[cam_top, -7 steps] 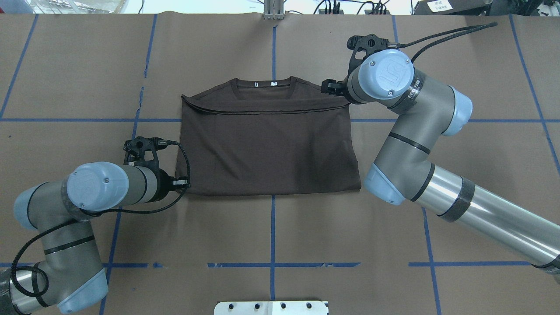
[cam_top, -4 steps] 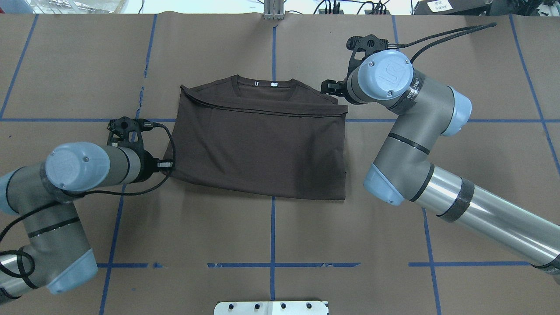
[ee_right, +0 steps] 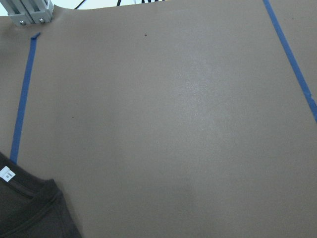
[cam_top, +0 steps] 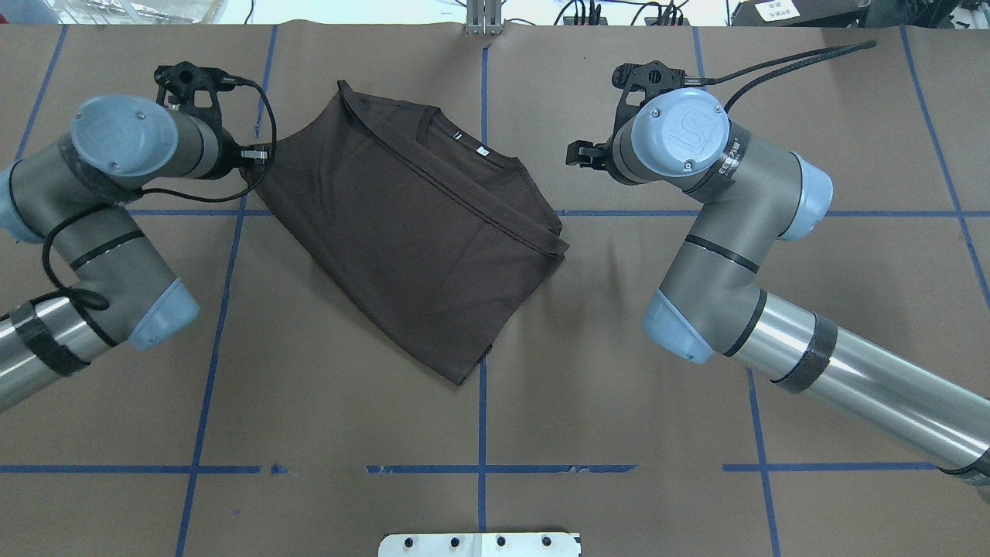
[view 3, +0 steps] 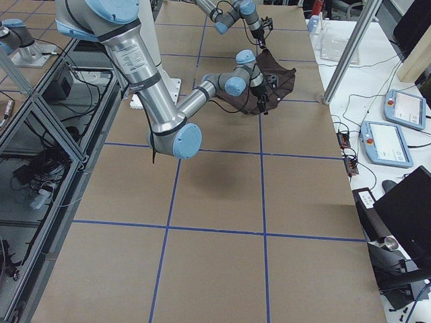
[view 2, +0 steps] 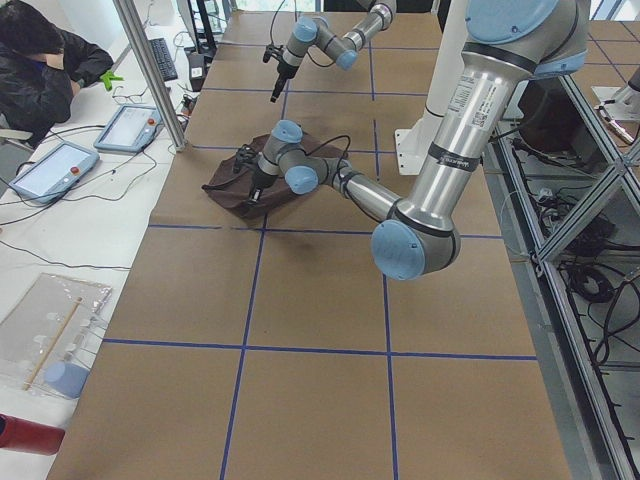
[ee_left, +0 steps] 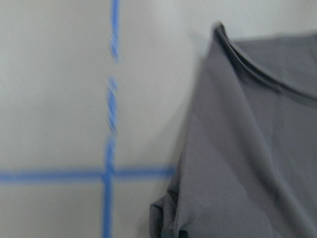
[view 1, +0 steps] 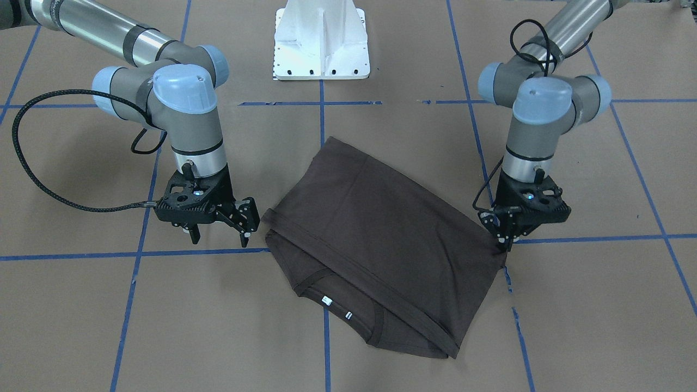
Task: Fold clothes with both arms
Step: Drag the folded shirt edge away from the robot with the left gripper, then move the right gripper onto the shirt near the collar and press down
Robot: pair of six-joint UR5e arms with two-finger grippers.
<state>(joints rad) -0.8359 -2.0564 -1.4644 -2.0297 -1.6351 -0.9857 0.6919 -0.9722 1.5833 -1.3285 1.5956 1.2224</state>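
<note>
The dark brown T-shirt [cam_top: 402, 247] lies folded and turned at an angle on the brown paper, its collar [cam_top: 468, 151] with white tags toward the far side. It also shows in the front view [view 1: 381, 234]. My left gripper [view 1: 503, 240] is shut on the shirt's corner at the far left [cam_top: 251, 169]; the left wrist view shows that cloth [ee_left: 247, 148] close up. My right gripper [view 1: 249, 226] is open and empty, a short gap from the shirt's edge. In the overhead view it [cam_top: 578, 153] stands right of the collar. The right wrist view catches only the collar corner [ee_right: 29, 213].
The white pedestal base [view 1: 321, 43] stands at the robot's side of the table. Blue tape lines [cam_top: 481, 433] cross the paper. A metal post [cam_top: 483, 19] stands at the far edge. An operator [view 2: 40, 60] sits beyond it with control tablets [view 2: 130, 125].
My left gripper has swung toward the far left, dragging the shirt's corner with it. The shirt has rotated and slid away from my right gripper, which stayed in place.
</note>
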